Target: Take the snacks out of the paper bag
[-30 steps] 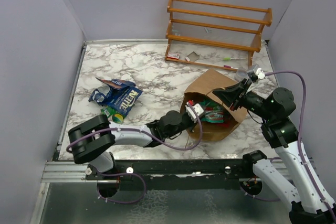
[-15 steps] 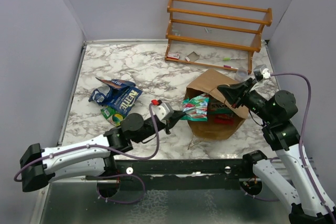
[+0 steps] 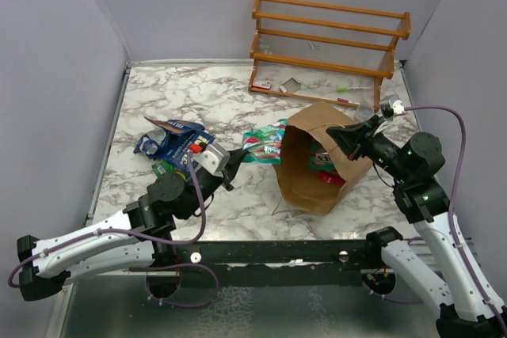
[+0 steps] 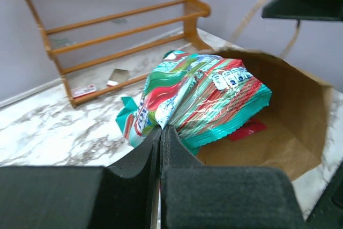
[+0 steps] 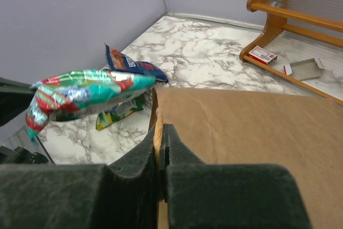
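Clenched tight, the left fingers (image 3: 234, 159) grip the near end of a shiny teal-and-red snack packet (image 3: 264, 145) in the overhead view. They hold it just outside the mouth of the tall brown kraft paper bag (image 3: 305, 184), on the bag's left, over the white marbled counter (image 3: 230, 100). The right fingers (image 3: 331, 138) are pinched shut on the bag's thin handle. Something red (image 3: 329, 173) shows inside the bag. A dark blue packet with white lettering (image 3: 181, 144) and a green-yellow packet (image 3: 165, 169) lie together on the counter at the left, well apart from the bag. An orange wooden rack (image 3: 333, 41) stands against the far wall.

From the left wrist, the left fingers (image 4: 158, 144) meet with the crumpled edge of the teal-and-red snack packet (image 4: 198, 100) squeezed between them. The packet hangs in front of the paper bag's (image 4: 300, 105) open mouth, and a flat red piece (image 4: 247, 130) lies inside.

From the right wrist, the right fingers (image 5: 159, 143) are closed on the bag's thin tan handle. Past the rim, the teal-and-red snack packet (image 5: 86, 92) hangs clear of the counter, with the dark blue packet (image 5: 131, 64) and green-yellow packet (image 5: 115, 113) behind it. A small red-white box (image 5: 262, 53) sits on the rack's base.
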{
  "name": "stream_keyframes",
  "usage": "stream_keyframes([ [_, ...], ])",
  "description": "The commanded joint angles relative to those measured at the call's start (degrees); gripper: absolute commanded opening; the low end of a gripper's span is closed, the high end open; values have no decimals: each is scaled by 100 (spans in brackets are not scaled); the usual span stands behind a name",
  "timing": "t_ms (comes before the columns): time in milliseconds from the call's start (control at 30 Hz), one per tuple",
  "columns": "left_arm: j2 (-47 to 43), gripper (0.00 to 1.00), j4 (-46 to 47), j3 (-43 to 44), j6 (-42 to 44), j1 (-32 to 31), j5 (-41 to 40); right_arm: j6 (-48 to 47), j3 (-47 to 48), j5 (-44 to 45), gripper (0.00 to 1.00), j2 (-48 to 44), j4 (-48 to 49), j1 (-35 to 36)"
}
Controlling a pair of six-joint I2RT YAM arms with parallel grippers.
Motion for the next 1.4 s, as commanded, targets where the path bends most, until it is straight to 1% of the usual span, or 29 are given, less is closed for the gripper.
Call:
stream_keyframes([
  [0,-119,0,-123,499,207,-6,-1145,47,-4,104,2,-10,183,-3],
  [67,-167,0,-166,571,229,-6,-1233,43,-16,120,2,-18,183,-3],
  [200,-455,0,-45,461,400,-1,-686,16,-33,182,2,-39,170,-3],
  [233,-500,0,-22,434,367,-1,-747,8,-32,191,2,-42,166,-3],
  [300,-480,0,-36,480,260,-4,-1280,-11,-23,205,2,-47,165,-3],
  [400,-183,0,-301,700,320,-3,-2244,-63,-21,239,2,-64,165,-3],
  [500,433,0,-967,1171,440,91,-3074,-98,-32,237,2,-64,166,-3],
  [533,643,0,-1218,1354,425,195,-3138,-98,-32,224,2,-56,168,-3],
  [633,984,0,-1665,1636,237,813,-2854,-103,-45,208,2,-80,151,-3],
  [733,1241,0,-1876,1831,14,1720,-2260,-91,-58,218,2,-151,126,-3],
  [833,1735,0,-2216,2143,-85,2677,-1608,-89,-43,223,2,-224,69,-3],
  [967,2518,0,-2549,2349,-168,3934,-1049,-109,-17,268,2,-294,-8,-3],
  [1000,2656,0,-2560,2331,-227,4156,-949,-107,-16,271,2,-308,-18,-3],
  [1133,3129,0,-2343,2037,-258,4686,-832,-130,10,283,2,-311,-23,-3],
  [1233,3411,0,-2255,1843,-214,4830,-819,-177,57,285,2,-274,-63,-3],
  [1367,3507,0,-2132,1668,-203,4929,-813,-194,96,259,2,-243,-82,-3],
])
